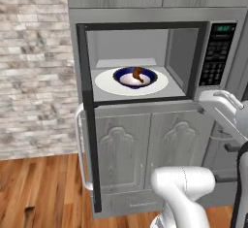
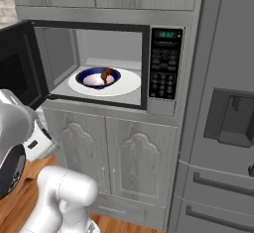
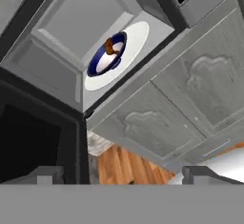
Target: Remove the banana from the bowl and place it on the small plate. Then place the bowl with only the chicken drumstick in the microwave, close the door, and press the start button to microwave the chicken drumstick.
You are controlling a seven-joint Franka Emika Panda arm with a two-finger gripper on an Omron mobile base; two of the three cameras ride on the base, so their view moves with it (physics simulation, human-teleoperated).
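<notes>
The microwave (image 1: 145,16) (image 2: 166,105) stands with its door (image 1: 88,125) (image 2: 15,73) swung wide open to the left. Inside, the blue bowl (image 1: 121,76) (image 2: 87,73) (image 3: 102,61) rests on the white turntable disc (image 1: 109,84). The brown chicken drumstick (image 1: 138,73) (image 2: 105,74) (image 3: 111,46) lies in the bowl. My gripper (image 3: 124,175) is open with nothing between its tips; it hangs in front of the cavity beside the open door (image 3: 33,137), looking down at the bowl. The black keypad panel (image 1: 213,57) (image 2: 163,73) is on the microwave's right side. The banana and small plate are out of view.
Grey cabinet doors (image 1: 140,149) (image 2: 124,157) sit under the microwave. The door's white handle (image 1: 80,144) juts out at the left. A steel fridge (image 2: 223,118) stands to the right, a brick wall (image 1: 34,67) to the left, wood floor (image 1: 43,193) below.
</notes>
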